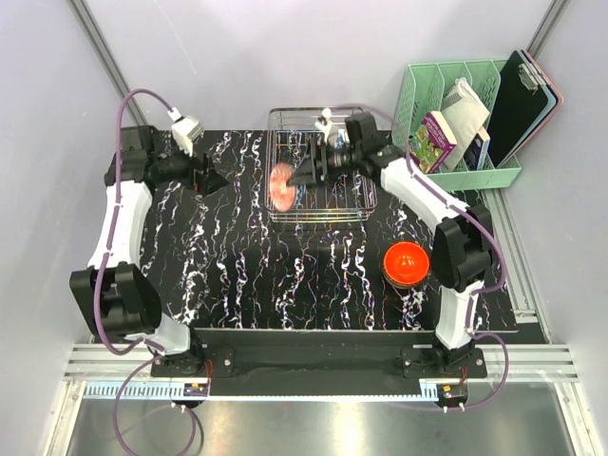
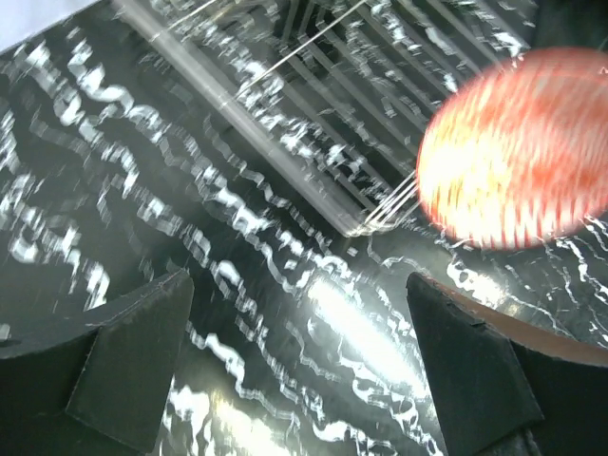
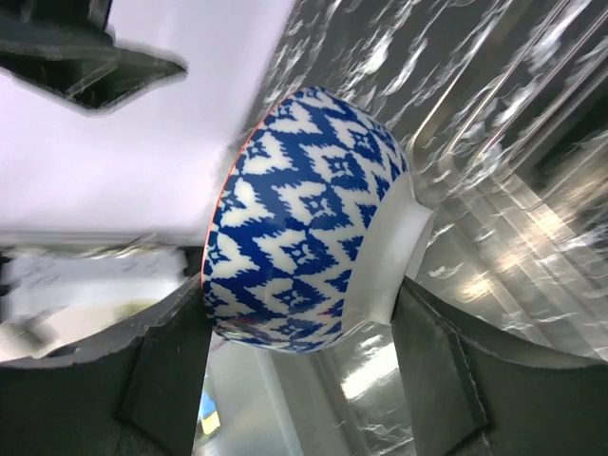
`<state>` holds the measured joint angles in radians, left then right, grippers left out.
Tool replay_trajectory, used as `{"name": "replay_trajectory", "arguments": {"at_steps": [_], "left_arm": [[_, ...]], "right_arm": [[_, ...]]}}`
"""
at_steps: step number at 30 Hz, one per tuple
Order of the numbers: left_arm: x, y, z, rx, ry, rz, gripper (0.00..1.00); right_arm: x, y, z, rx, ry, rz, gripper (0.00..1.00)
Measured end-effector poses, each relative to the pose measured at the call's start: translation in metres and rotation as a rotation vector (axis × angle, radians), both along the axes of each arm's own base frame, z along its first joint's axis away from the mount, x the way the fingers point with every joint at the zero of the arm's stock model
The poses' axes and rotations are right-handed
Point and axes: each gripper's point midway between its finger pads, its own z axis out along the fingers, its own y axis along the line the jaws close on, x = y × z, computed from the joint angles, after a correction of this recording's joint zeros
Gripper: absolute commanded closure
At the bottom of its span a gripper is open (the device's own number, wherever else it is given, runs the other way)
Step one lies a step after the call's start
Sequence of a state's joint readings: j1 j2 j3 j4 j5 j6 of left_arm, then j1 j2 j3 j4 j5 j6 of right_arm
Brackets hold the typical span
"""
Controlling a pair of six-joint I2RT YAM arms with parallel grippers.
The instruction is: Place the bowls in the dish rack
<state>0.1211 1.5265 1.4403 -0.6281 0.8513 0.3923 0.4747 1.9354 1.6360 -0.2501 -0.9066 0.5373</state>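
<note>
The dish rack [image 1: 334,204] is a silvery wire basket at the back middle of the table. My right gripper [image 1: 306,174] reaches over its left part and is shut on a blue-and-white bowl [image 3: 304,228], which it holds on its side with one finger at the rim and one at the foot. The bowl [image 1: 282,187] shows a reddish inside at the rack's left edge. In the left wrist view it is a blurred reddish disc [image 2: 518,147] by the rack's corner [image 2: 366,223]. My left gripper [image 1: 211,180] is open and empty, left of the rack. An orange-red bowl [image 1: 407,263] stands on the table at the right. No other bowls show.
A mint-green slotted organiser [image 1: 503,176] with books and a dark clipboard [image 1: 522,95] stands at the back right, beside the rack. The black marbled table [image 1: 256,275] ends in grey walls at the left and back.
</note>
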Motion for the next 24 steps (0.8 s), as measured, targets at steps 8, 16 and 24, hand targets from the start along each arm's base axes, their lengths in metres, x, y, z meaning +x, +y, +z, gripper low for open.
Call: {"name": "replay_trajectory", "arguments": {"at_steps": [8,16,24], "left_arm": [[-0.034,0.034,-0.039,-0.003,0.083,0.092,0.01],[-0.076,0.041,-0.076,0.009,0.160,0.116,0.01],[-0.100,0.039,-0.078,0.026,0.138,0.112,0.01]], "right_arm": [[0.076,-0.018,0.035,-0.245,-0.365,-0.181,1.00],[0.157,-0.048,0.000,-0.543,-0.548,-0.359,1.00],[0.201,-0.061,-0.042,-0.708,-0.622,-0.418,1.00]]}}
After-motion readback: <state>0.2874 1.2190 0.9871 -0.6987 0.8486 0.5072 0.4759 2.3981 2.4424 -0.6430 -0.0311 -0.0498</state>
